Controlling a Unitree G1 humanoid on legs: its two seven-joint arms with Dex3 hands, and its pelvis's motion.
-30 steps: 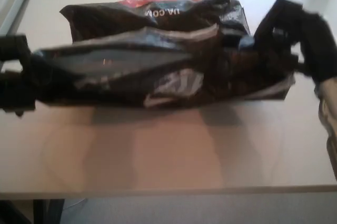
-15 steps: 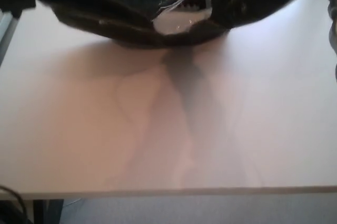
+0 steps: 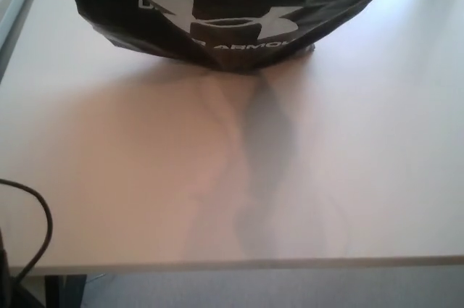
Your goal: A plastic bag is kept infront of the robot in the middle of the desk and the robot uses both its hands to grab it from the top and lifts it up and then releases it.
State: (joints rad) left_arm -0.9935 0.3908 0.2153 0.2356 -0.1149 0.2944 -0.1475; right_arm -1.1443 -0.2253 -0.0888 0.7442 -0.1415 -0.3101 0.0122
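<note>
Neither of my 2 hands shows in the head view, so I cannot tell whether they are clasped on the bag or spread apart. All I see is the lower part of the black plastic bag (image 3: pixel 232 14), which fills the top of the picture and runs off its upper edge. Since the task has me holding it from the top, I judge both hands sit above the frame, with the bag hanging below them.

The bag's long axis runs left to right, from my left side across to my right, and its white logo faces me right way up. Its body narrows downward to a low point near the middle, slightly toward my right. That low point lies at or just over the desk (image 3: pixel 232 199); I cannot tell whether it touches. A soft shadow falls on the desk toward me.

With the bag spanning both sides evenly, neither hand looks nearer to it. The release, I judge, would drop it straight down onto the desk's far middle.
</note>
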